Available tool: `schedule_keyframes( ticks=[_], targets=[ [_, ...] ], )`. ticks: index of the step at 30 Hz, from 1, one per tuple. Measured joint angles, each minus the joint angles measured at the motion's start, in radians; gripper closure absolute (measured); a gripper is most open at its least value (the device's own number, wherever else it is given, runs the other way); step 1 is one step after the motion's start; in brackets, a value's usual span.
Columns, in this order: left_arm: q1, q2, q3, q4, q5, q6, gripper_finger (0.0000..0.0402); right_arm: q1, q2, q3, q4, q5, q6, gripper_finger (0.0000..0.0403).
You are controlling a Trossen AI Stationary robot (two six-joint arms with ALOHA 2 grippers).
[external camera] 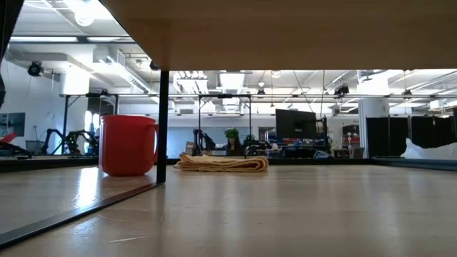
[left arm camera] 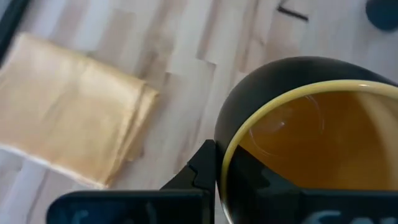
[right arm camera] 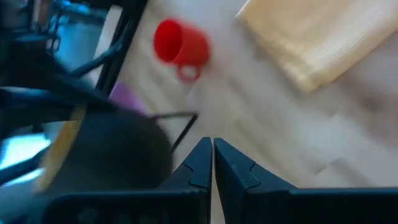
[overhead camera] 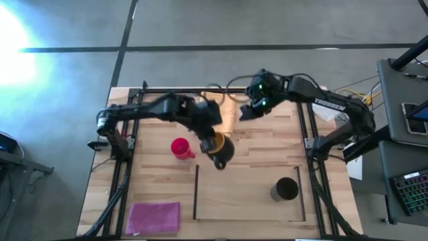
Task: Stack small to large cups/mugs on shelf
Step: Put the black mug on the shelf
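**Brown mug held over the shelf's far edge**

Risk: left gripper clamps the brown mug with yellow inside by its rim only; a tilt on lowering could tip it, or land it on the dark edge strip rather than inside the shelf. Black mug already stands on the shelf near its right side, well apart. Pink-red mug waits outside, left of the shelf. Left arm reaches in from the left, mug near table centre. Right gripper empty, fingers pressed together, hovers beyond by the folded orange cloth
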Motion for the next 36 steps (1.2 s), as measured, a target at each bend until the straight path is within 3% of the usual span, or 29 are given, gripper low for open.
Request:
schedule_keyframes(
  ticks=[7, 17, 21, 28, 36],
  targets=[
    [-0.107, 0.068, 0.081, -0.001, 0.019, 0.005, 0.0402, 0.207, -0.011, 0.000, -0.035, 0.078, 0.113, 0.0394],
    [-0.198, 0.232, 0.303, 0.042, -0.002, -0.196, 0.0401, 0.407, -0.017, -0.042, -0.086, 0.107, 0.127, 0.0394],
    [-0.221, 0.305, 0.347, 0.030, -0.011, -0.233, 0.0401, 0.448, -0.045, -0.064, -0.094, 0.121, 0.132, 0.0394],
    [-0.259, 0.317, 0.345, 0.069, -0.029, -0.280, 0.0401, 0.489, -0.160, -0.128, -0.136, 0.137, 0.173, 0.0394],
    [-0.276, 0.310, 0.347, 0.110, -0.057, -0.300, 0.0401, 0.532, -0.202, -0.250, 0.060, 0.092, 0.224, 0.0394]
  ],
)
